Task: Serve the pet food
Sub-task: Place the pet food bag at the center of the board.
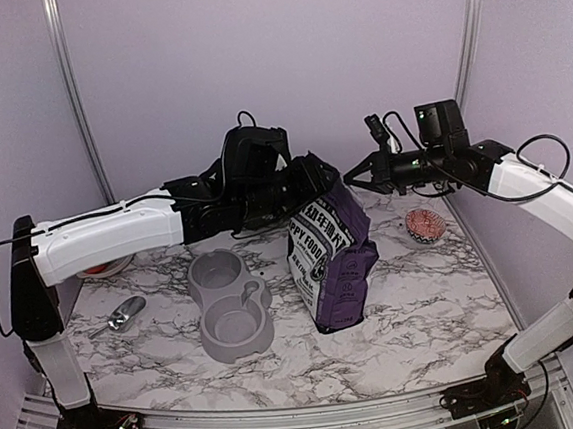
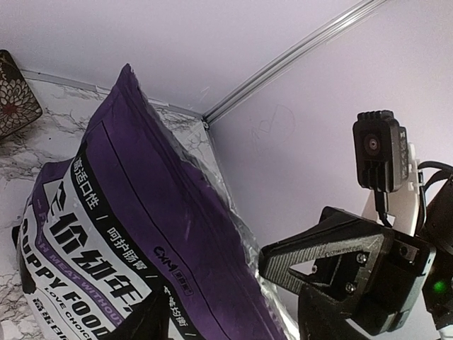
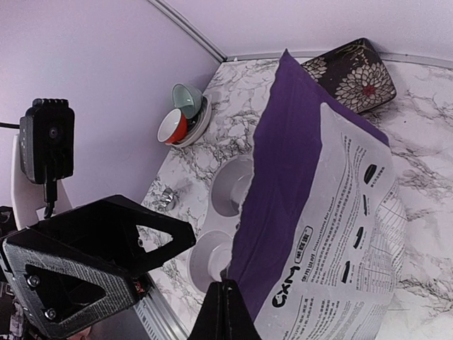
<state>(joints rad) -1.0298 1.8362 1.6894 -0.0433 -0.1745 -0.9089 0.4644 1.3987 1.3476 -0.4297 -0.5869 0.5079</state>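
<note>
Top external shows the puppy food bag (image 1: 334, 271) upright in the middle of the table (image 1: 425, 303), the grey double bowl (image 1: 231, 305) just beside it toward the left edge. My right hand (image 1: 352, 181) is pinched shut on the bag's top corner. My left hand (image 1: 315, 177) is at the bag's top too; I cannot tell how wide it is.
</note>
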